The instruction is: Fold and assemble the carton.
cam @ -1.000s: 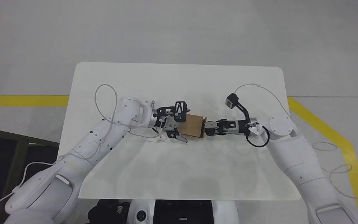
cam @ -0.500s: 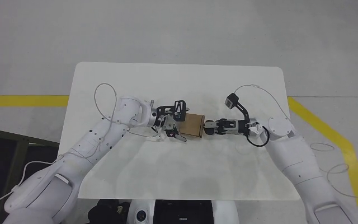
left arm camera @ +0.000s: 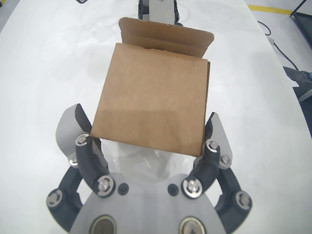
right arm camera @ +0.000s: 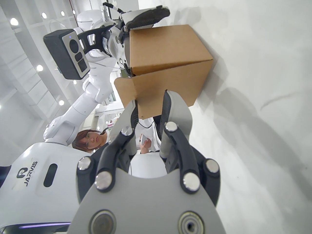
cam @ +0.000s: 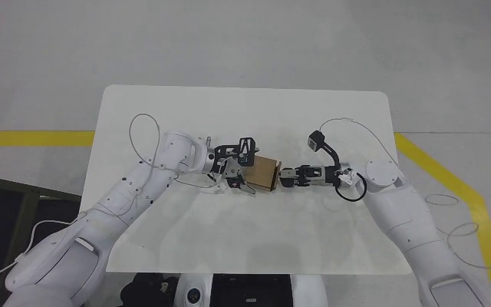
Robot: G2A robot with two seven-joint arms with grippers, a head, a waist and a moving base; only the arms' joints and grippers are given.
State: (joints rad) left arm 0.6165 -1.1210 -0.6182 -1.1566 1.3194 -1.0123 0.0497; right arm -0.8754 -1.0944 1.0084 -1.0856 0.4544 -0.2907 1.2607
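Carton (right arm camera: 168, 47) clamped at one end, its end flap (right arm camera: 170, 83) pressed at the other.
Left gripper (left arm camera: 146, 122): fingers spread wide, pads bearing on the two opposite side walls at the end nearest them, a firm hold, evidently to stop the box sliding on the table (left arm camera: 36, 74). Right gripper (right arm camera: 151, 108): fingers a narrow gap apart, tips against the flap's face, clamping nothing; judged a push to fold it in. The box lies on its side directly between both pairs of fingers, flap not yet closed.

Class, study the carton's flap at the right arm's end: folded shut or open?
Open: the flap juts out beyond the carton body, not flat across its end; the right pincer is at it.
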